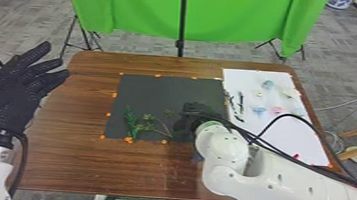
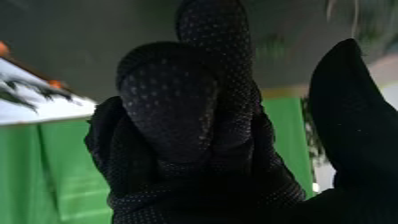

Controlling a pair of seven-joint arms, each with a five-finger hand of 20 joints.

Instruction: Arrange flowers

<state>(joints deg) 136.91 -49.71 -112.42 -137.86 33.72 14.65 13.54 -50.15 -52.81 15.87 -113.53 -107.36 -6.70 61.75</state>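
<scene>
Two hands are ours in the head view: our left hand (image 1: pixel 15 90), fingers spread, at nine o'clock, and our right hand (image 1: pixel 193 114) just below the picture's centre on the black mat (image 1: pixel 158 92), green sprigs (image 1: pixel 131 121) lying at its seven o'clock, pale flowers (image 1: pixel 277 109) on the white sheet (image 1: pixel 247 82) beyond. In the right wrist view, our fingers (image 2: pixel 169 95) stand close together, thumb (image 2: pixel 340 95) apart.

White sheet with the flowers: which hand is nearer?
Right. The right hand is over the dark mat, just left of the white sheet; the left hand is well left of the mat.
</scene>
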